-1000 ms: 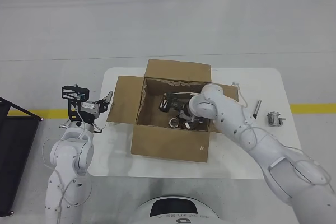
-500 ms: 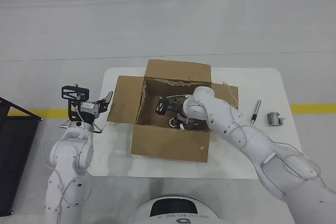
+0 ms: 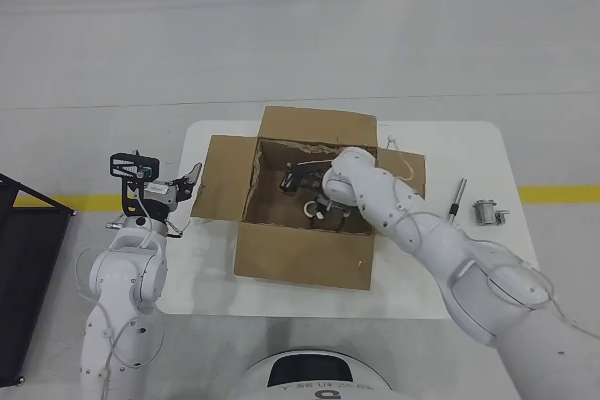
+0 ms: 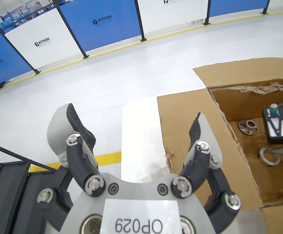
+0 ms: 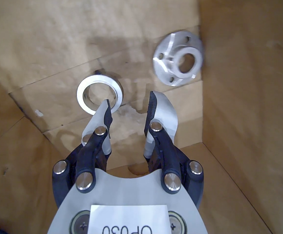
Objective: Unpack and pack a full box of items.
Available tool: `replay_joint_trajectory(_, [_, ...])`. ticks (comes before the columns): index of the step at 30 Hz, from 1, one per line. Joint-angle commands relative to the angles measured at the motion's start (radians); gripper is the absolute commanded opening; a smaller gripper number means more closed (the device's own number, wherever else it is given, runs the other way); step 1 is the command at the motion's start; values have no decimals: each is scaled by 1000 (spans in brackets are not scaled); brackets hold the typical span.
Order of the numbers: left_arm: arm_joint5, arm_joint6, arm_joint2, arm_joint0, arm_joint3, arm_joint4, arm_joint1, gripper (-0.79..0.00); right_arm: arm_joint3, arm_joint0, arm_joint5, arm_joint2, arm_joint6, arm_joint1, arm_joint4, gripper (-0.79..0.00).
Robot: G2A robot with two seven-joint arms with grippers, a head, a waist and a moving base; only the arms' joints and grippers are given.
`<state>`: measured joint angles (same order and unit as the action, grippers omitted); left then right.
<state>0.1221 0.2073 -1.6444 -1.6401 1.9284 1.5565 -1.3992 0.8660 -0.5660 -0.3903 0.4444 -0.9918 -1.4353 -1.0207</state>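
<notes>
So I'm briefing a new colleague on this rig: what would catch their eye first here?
The open cardboard box on the white table, with the right gripper open inside it, poised by a metal ring and a flanged disc on its floor. The left gripper hangs open beside a box flap.

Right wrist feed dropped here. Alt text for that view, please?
The right gripper, jaws open and empty, hangs inside the cardboard box, one jaw overlapping the edge of a flat metal ring on the box floor. A round metal flange with bolt holes lies beyond, near a side wall.
</notes>
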Motion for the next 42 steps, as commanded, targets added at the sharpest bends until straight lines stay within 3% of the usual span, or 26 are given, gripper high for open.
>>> replay_joint_trajectory(1, [0, 0, 0, 0, 0, 0, 0, 0, 4, 1, 12, 14, 0, 5, -6, -480])
replay_joint_trajectory(16, [0, 0, 0, 0, 0, 0, 0, 0, 106, -53, -1, 61, -20, 27, -39, -508])
replay_joint_trajectory(22, [0, 0, 0, 0, 0, 0, 0, 0, 51, -55, -21, 61, 21, 14, -32, -554])
replay_joint_trajectory(31, [0, 0, 0, 0, 0, 0, 0, 0, -80, -31, -44, 33, 62, -32, -23, -563])
replay_joint_trajectory(34, [0, 0, 0, 0, 0, 0, 0, 0, -111, -22, -57, 25, 72, -46, -22, -625])
replay_joint_trajectory(35, [0, 0, 0, 0, 0, 0, 0, 0, -120, -19, -61, 23, 74, -50, -23, -767])
replay_joint_trajectory(42, [0, 0, 0, 0, 0, 0, 0, 0, -102, 4, -81, 41, 116, -53, -42, -785])
